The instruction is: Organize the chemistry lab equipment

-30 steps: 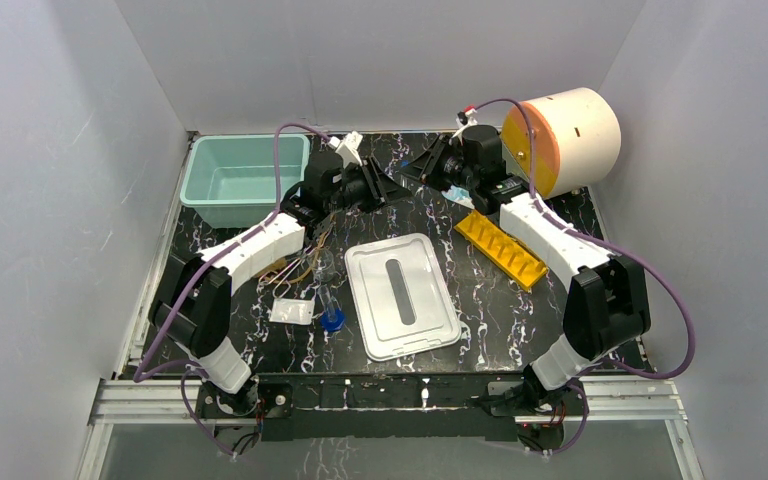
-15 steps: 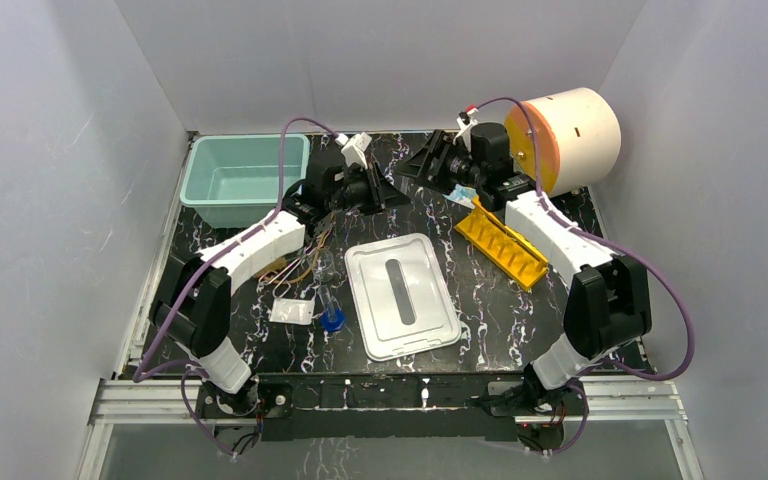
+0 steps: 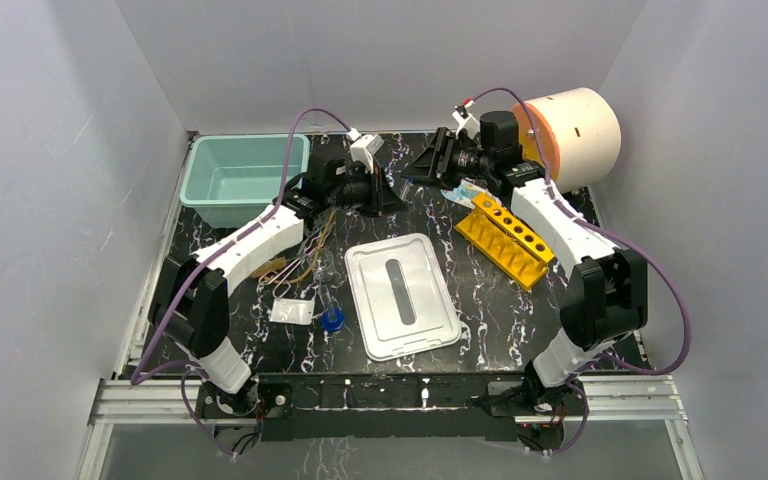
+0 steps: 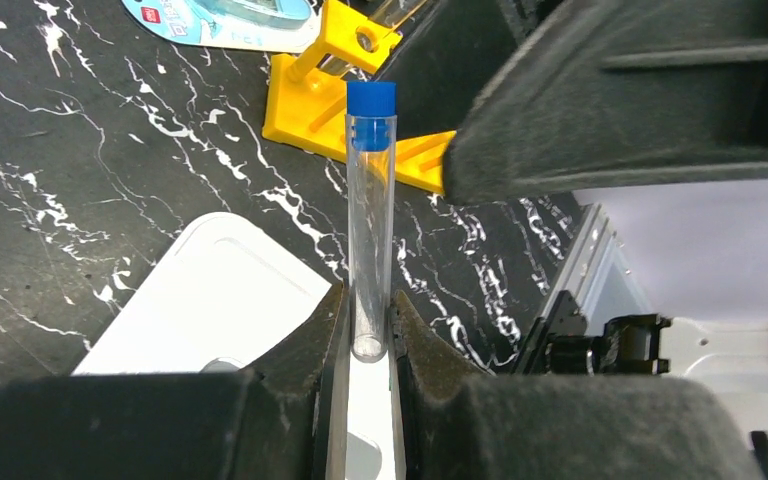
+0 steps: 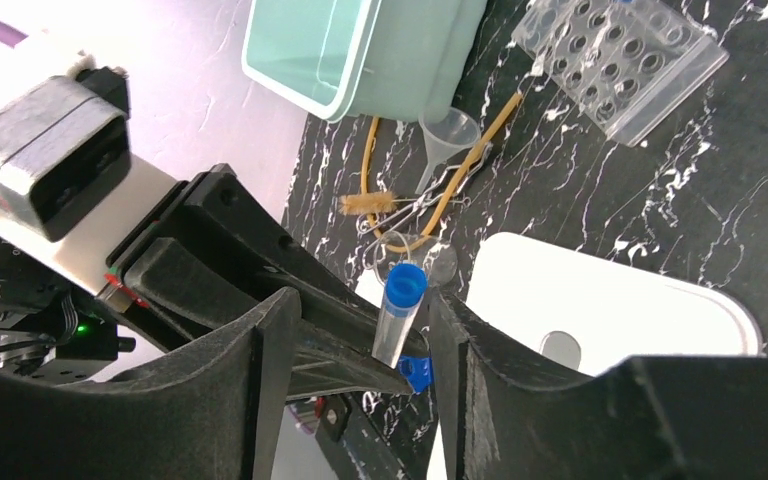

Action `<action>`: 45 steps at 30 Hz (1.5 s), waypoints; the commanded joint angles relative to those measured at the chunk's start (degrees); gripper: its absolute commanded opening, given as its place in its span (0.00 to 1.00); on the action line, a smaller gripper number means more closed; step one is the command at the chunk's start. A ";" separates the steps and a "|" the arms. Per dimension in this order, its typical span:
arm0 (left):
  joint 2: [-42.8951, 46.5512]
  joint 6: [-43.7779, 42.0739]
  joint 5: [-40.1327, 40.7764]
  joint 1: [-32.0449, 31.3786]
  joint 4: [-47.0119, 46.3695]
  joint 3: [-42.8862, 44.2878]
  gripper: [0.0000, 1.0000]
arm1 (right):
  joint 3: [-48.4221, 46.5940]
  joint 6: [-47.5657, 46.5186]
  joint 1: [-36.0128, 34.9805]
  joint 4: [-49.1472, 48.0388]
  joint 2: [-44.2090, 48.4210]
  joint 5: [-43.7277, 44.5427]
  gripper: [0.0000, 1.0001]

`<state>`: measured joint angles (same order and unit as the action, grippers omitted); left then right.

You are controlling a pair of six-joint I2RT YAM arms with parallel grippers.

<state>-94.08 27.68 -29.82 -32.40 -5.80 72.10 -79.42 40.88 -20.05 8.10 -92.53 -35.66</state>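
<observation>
My left gripper (image 4: 368, 322) is shut on the bottom end of a clear blue-capped tube (image 4: 371, 215) and holds it in the air at the back middle (image 3: 392, 193). My right gripper (image 5: 363, 312) is open, and its jaws stand on either side of the tube's capped end (image 5: 400, 305), which lies close to the right finger. In the top view the right gripper (image 3: 425, 170) faces the left one. The yellow tube rack (image 3: 508, 240) lies below the right arm. The clear rack (image 5: 620, 60), the glass funnel (image 5: 447, 135) and the tan tubing (image 5: 485, 135) lie by the teal bin.
A teal bin (image 3: 245, 178) stands at the back left. A white lid (image 3: 400, 295) lies in the middle. A white packet (image 3: 291, 311) and another blue-capped tube (image 3: 331, 315) lie at the front left. The cream drum (image 3: 565, 140) stands at the back right.
My left gripper moved slightly toward the front with the tube. My right gripper opened, and its jaws now flank the tube's capped end. More of the yellow rack shows.
</observation>
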 commanded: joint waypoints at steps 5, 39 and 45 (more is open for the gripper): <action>3.83 -8.43 -1.97 -0.20 5.11 2.85 0.00 | -3.86 0.86 -0.03 0.85 -1.07 -3.08 0.57; 3.29 -11.14 -2.11 1.38 8.28 5.98 0.00 | -10.48 -0.54 0.19 8.18 -5.51 -5.06 0.22; 3.36 -10.80 -3.12 1.38 8.29 6.29 0.00 | -10.71 -0.06 0.10 7.24 -6.32 -4.95 0.28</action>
<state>-93.47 17.56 -31.07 -31.24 2.57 75.92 -87.59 40.27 -20.21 18.98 -98.24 -39.11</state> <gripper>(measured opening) 0.121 0.247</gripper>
